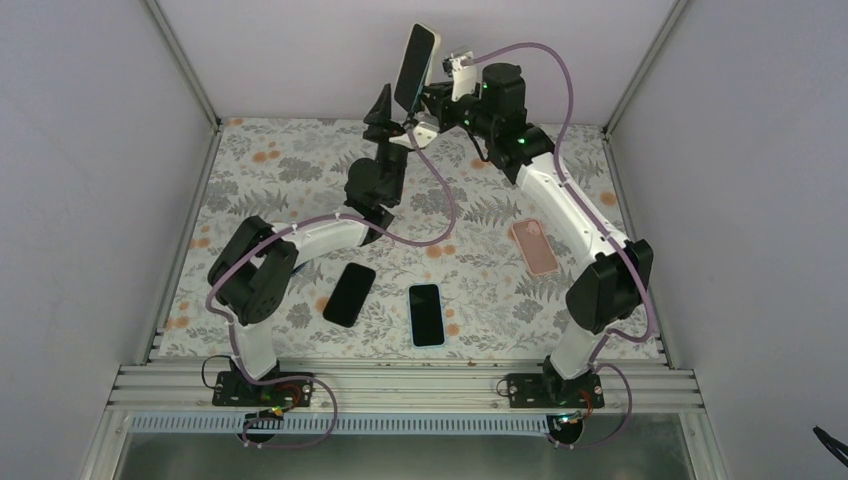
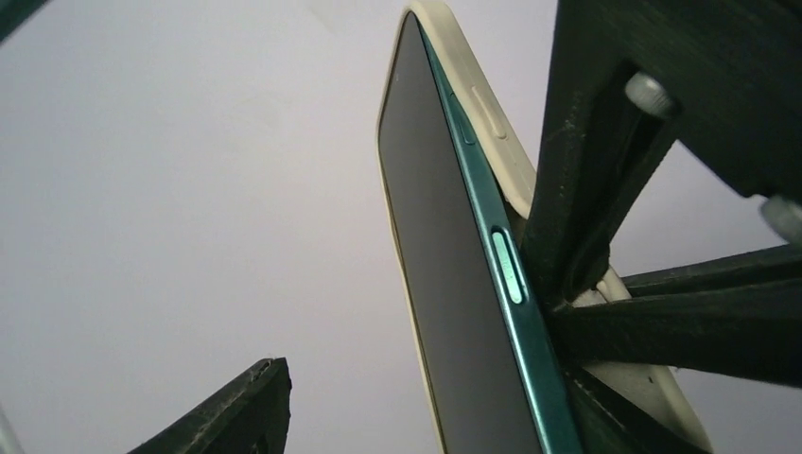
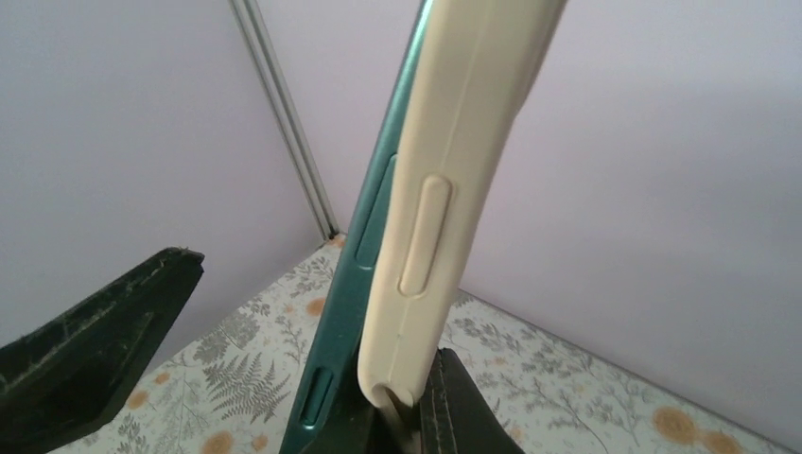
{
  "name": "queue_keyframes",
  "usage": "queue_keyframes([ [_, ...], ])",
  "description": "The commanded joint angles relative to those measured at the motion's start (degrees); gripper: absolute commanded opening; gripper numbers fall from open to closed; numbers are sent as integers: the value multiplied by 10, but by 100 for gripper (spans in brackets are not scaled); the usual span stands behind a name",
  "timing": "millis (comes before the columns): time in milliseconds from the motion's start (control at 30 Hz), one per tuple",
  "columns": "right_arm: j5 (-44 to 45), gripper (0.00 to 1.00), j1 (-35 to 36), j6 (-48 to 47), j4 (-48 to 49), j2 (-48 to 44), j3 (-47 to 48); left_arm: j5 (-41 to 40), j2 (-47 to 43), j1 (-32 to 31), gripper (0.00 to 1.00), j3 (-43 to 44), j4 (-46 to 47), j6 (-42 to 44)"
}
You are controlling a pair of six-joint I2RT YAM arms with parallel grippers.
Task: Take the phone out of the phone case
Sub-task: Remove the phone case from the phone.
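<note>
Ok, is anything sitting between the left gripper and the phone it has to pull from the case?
Nothing visible. The right gripper holds the cased phone up in the air, and the left gripper is right beside its screen, open air between. Only the cream case wraps its back.

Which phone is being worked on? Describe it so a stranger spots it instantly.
Look above the far edge of the floral table, where both arms meet. There the right claw holds a phone upright in a cream case; the two other phones lie flat.
</note>
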Motion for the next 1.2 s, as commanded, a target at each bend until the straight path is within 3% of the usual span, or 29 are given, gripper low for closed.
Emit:
queue_keyframes([
  [0, -128, 3, 64, -25, -96, 24, -14, -20, 26, 15, 64, 51, 103, 100],
  [167, -176, 3, 97, -55, -118, 38, -3, 4, 58, 13, 55, 86, 93, 110],
  [400, -176, 3, 104, -82, -134, 32, 4, 19, 57, 15, 26, 103, 35, 73],
  [567, -113, 3, 96, -120, -125, 5, -35, 25, 26, 22, 3, 109, -50, 28],
  [700, -16, 3, 78, -148, -144, -15, -50, 48, -28, 36, 2, 88, -128, -19],
  [900, 193, 3, 14, -211, -168, -36, -66, 112, -130, 52, 2, 47, -359, -41],
  [1000, 203, 3, -39, -237, -208, -40, -78, 125, -201, 56, 2, -19, -409, 7],
  [1167, 121, 3, -122, -280, -275, -83, -147, 98, -308, 72, 2, -146, -453, 139],
])
